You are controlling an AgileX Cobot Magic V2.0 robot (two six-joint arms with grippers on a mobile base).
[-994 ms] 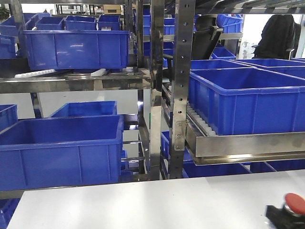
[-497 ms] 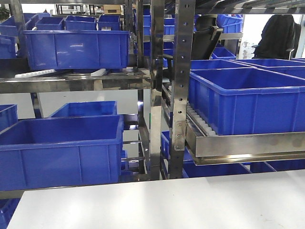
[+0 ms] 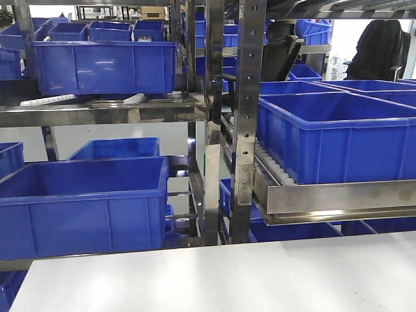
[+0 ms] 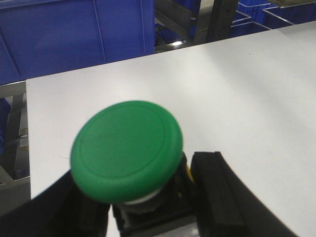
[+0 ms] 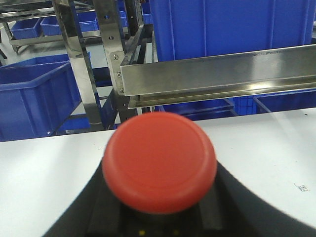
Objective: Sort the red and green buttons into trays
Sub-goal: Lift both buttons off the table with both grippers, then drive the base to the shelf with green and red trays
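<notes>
- Blue plastic crates [image 3: 84, 208] are seen stacked on stainless-steel racks [image 3: 250, 97] behind the work surface.
- A white table [image 3: 227, 279] is seen in the foreground of all three views.
- The left gripper [image 4: 143, 210] is closed on the green button [image 4: 126, 148]; its black base is clamped between the black fingers, above the table.
- The right gripper [image 5: 163, 219] is closed around the red button [image 5: 159, 160], which is held over the near part of the table; its base is hidden beneath the dome.
</notes>
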